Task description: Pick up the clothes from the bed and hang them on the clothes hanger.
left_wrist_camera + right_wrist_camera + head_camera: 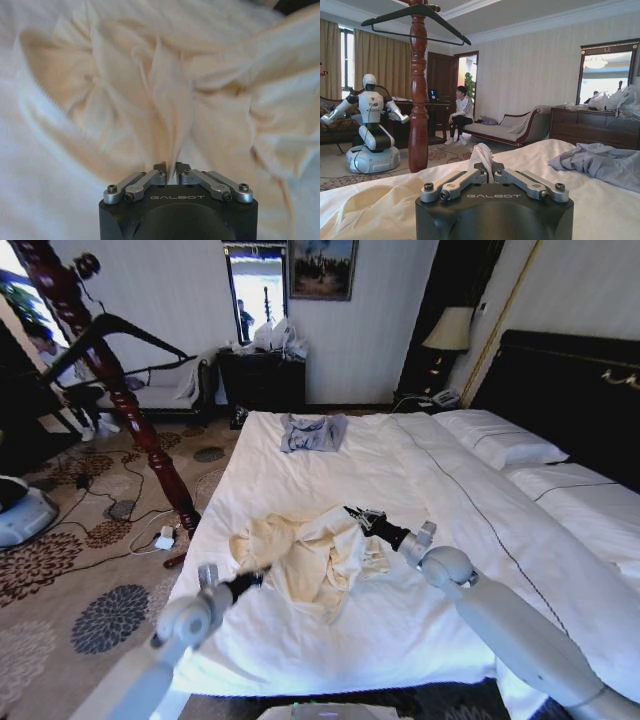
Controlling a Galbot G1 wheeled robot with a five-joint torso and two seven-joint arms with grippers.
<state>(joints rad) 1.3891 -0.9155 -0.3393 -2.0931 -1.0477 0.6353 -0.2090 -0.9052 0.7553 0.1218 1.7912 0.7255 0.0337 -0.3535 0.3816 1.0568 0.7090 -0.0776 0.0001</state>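
We list: small grey-blue garment point(313, 432) near the foot edge; dark dresser point(262, 378) with mirror point(254, 292) and plastic bags point(276, 336); bedside lamp point(448, 331); framed picture point(322, 267); second white robot point(371, 127) on patterned carpet point(80, 570)

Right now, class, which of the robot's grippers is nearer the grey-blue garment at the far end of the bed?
Right. The right gripper grips the cream shirt's far edge, toward the grey-blue garment; the left gripper is opening at its near edge.
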